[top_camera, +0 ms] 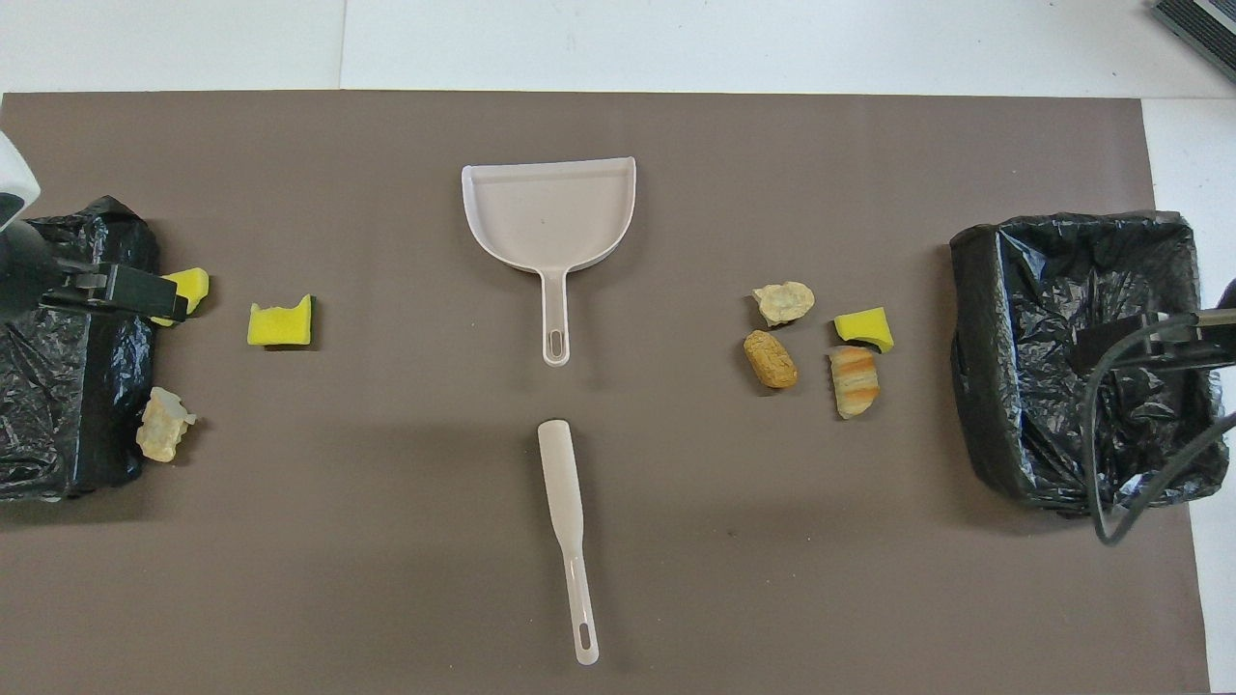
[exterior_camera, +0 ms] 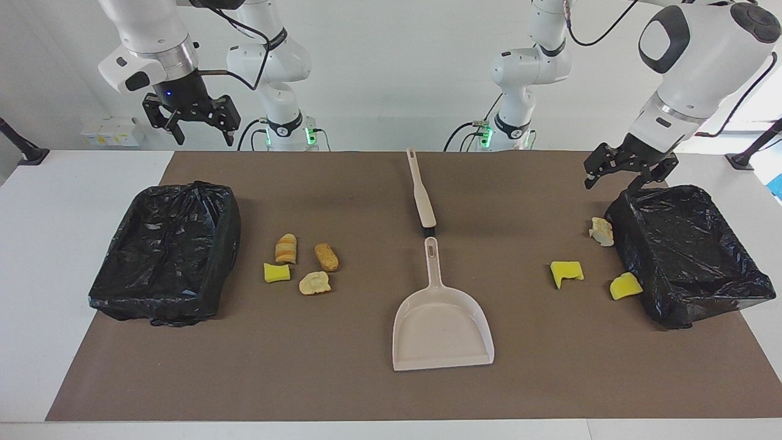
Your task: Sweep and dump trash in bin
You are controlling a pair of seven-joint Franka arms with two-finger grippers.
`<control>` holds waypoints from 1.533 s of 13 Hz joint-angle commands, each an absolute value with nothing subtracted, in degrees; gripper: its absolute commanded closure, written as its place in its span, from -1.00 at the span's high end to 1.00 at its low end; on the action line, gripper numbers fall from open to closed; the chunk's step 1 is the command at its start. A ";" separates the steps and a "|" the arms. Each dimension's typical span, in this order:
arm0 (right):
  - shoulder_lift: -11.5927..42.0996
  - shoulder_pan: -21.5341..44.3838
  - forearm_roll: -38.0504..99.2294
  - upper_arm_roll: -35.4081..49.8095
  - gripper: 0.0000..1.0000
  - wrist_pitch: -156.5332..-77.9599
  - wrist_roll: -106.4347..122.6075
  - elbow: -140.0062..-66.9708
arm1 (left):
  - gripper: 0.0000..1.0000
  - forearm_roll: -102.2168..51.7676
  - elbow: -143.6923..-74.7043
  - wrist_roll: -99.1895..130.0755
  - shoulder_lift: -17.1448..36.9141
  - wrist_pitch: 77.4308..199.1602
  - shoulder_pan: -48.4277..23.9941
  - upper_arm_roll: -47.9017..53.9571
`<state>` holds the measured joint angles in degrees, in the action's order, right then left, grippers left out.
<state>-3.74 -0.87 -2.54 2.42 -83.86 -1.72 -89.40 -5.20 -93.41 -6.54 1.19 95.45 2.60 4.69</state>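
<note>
Listed along the desk (exterior_camera: 36,256) from the right arm's end to the left arm's end; all items lie on a brown mat (exterior_camera: 366,391).

1. Right pincer (exterior_camera: 203,135): raised, hanging over the first bin. Jaws spread wide, nothing held.

2. Bin (exterior_camera: 168,253), black-bagged, at the right arm's end of the mat.

3. Trash, first group, four pieces just beside that bin: striped bread chunk (exterior_camera: 286,248); brown chunk (exterior_camera: 326,256) next to it; yellow sponge (exterior_camera: 277,272) (green-backed in the overhead view), farther from the robots than the striped chunk; pale chunk (exterior_camera: 315,283), farthest of the four from the robots. The pieces sit close, some nearly touching.

4. Brush (exterior_camera: 421,194), beige, mid-mat, handle end toward the robots.

5. Dustpan (exterior_camera: 441,327), beige, farther from the robots than the brush, its handle pointing at the brush; a small gap between them. Pan holds nothing.

6. Trash, second group, three pieces: yellow sponge (exterior_camera: 566,272) lying apart on the mat; a second yellow sponge (exterior_camera: 625,285) against the second bin's wall; a pale chunk (exterior_camera: 602,231) also against that wall, nearer the robots.

7. Second bin (exterior_camera: 687,253), black-bagged, at the left arm's end.

8. Left pincer (exterior_camera: 618,179): raised over the second bin's corner nearest the robots, near the pale chunk. Jaws apart, nothing held.
</note>
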 commanded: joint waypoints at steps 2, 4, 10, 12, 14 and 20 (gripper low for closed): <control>-4.66 -1.76 -0.97 2.64 1.00 -83.50 0.26 -90.44 | 1.00 -4.92 -94.31 -6.33 0.35 95.71 3.16 5.01; -5.01 -1.67 -1.05 2.64 1.00 -83.58 -0.08 -90.79 | 1.00 -4.92 -94.31 -6.33 0.35 95.71 3.16 5.01; -6.50 -1.67 -1.05 2.64 1.00 -85.17 0.44 -93.43 | 1.00 -4.92 -94.31 -6.33 0.35 95.71 3.16 5.01; -6.50 -1.58 -1.05 2.64 1.00 -85.25 0.44 -93.51 | 1.00 -4.92 -94.31 -6.33 0.35 95.71 3.08 5.01; -6.50 -1.41 -1.05 2.64 1.00 -85.25 0.35 -93.52 | 1.00 -4.92 -94.31 -6.50 0.35 95.71 3.16 5.01; -6.24 -1.05 -0.97 2.72 1.00 -85.69 0.35 -94.31 | 1.00 -4.92 -94.22 -6.59 -0.26 93.79 0.98 7.28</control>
<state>-4.88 -0.67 -2.29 2.67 -84.16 -1.71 -92.09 -5.21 -93.37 -6.70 1.03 95.15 2.41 6.31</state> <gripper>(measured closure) 0.000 0.000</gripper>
